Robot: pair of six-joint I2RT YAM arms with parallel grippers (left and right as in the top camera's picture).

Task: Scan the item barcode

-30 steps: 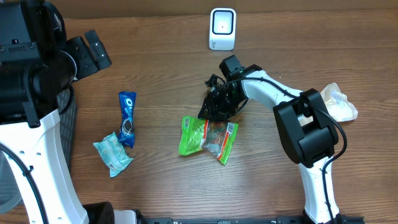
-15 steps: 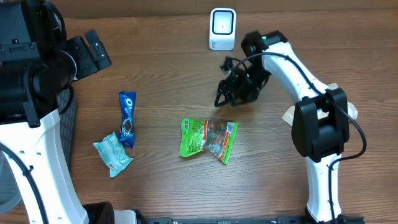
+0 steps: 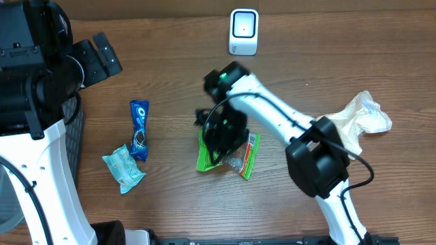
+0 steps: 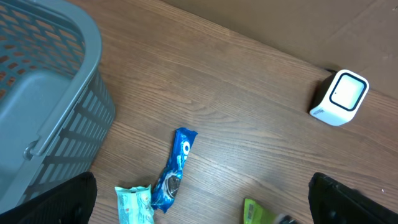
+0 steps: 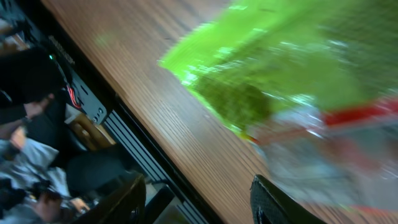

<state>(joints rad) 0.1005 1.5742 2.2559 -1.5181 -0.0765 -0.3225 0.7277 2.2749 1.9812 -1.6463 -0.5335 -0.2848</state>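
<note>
Wooden tabletop (image 3: 170, 75) is carrying, near to far: teal packet (image 3: 122, 169); green snack packet (image 3: 204, 155) lying centrally beneath the right gripper (image 5: 199, 199), fingers parted, gripping nothing; blue Oreo packet (image 3: 139, 129); white scanner (image 3: 244, 31). Near a grey basket (image 4: 43, 81), the left gripper (image 4: 202, 202) is gaping wide.

Colours on the brown wood-grain worktop (image 3: 170, 82)
Lime-green bag (image 3: 204, 159) with a red band, centre; blue wrapper (image 3: 139, 129) and pale teal packet (image 3: 123, 168), left; white scanner (image 3: 243, 31), top.

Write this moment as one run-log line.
right gripper: open, over green plastic snack packet | left gripper: open, empty | white box-shaped scanner: packet not yet presented
</note>
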